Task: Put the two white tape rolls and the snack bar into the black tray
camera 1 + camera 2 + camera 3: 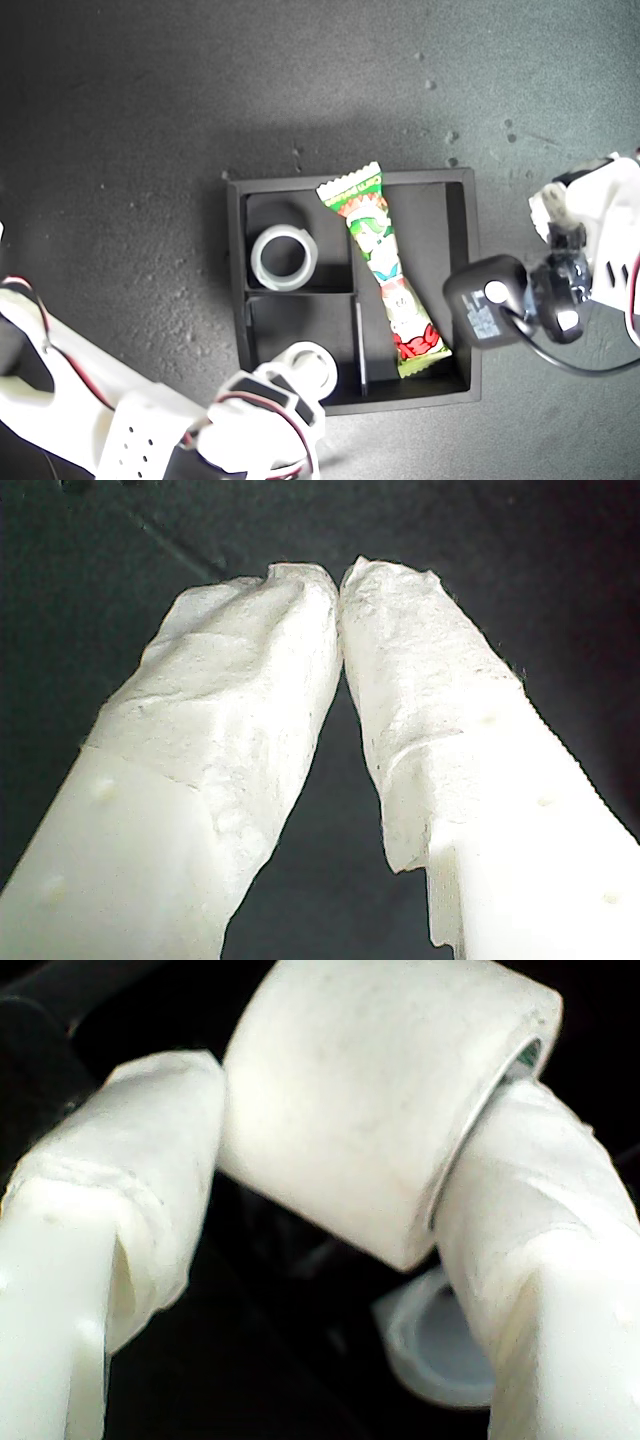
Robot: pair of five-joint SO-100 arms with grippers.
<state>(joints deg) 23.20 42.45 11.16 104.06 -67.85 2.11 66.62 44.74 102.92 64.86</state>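
Near the middle of the exterior view sits the square, dull black tray (460, 290) with raised walls, on a rough dark grey table (150, 120). A wide, flat white tape ring (283, 257) lies in its upper left box. The long, crinkly yellow-green snack bar (384, 272) lies slanted in the long box. At the exterior view's bottom, my second gripper (330, 1160) pinches the smaller smooth white tape roll (350, 1110) between its padded white fingers (150, 1160), over the tray's lower left box. My first gripper (340, 585) has its lumpy white tips touching, holding nothing.
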